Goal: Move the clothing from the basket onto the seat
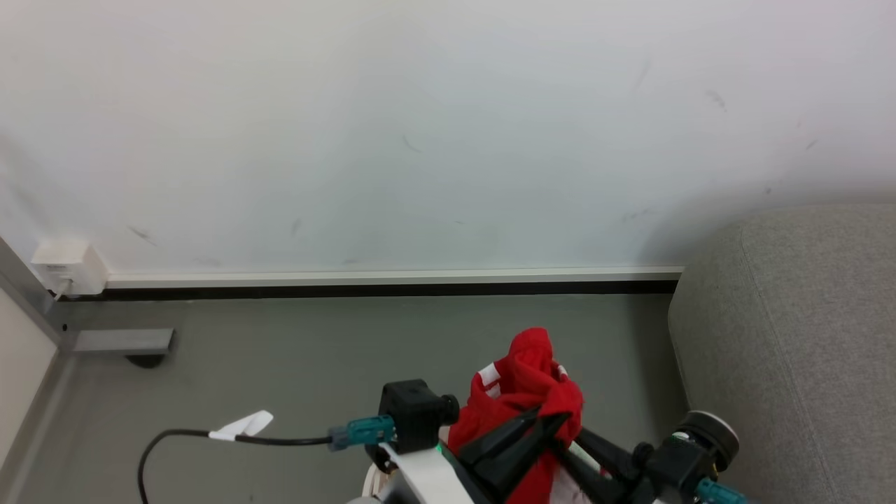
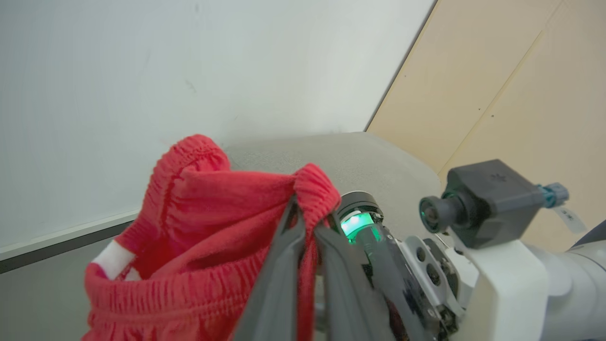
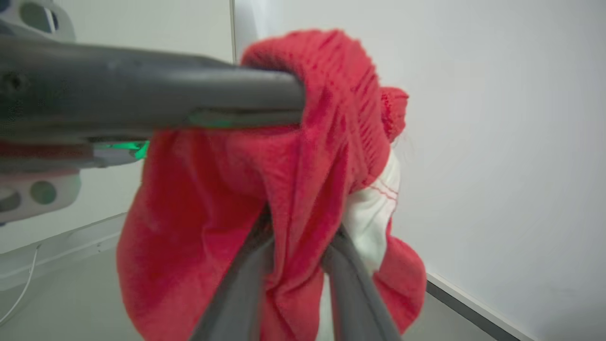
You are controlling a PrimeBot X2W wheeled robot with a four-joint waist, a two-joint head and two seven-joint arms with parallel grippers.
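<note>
A bunched red garment with white patches (image 1: 532, 385) hangs above the grey floor, held up by my left gripper. My left gripper (image 1: 556, 421) comes in from the lower left and is shut on a red elastic hem (image 2: 310, 189). My right gripper (image 1: 577, 439) comes in from the lower right and is closing on the same cloth; its fingers (image 3: 246, 274) are either side of a fold of the red fabric (image 3: 303, 189). The left gripper's dark fingers (image 3: 189, 90) cross above them. The grey sofa (image 1: 791, 336) stands at the right, apart from the cloth. The basket is hidden below the arms.
A white wall with a pale baseboard (image 1: 392, 277) runs behind. A white socket box (image 1: 66, 267) and a grey metal doorstop (image 1: 122, 341) sit at the far left. A black cable with a white tag (image 1: 241, 425) hangs from my left wrist camera above the floor (image 1: 315, 350).
</note>
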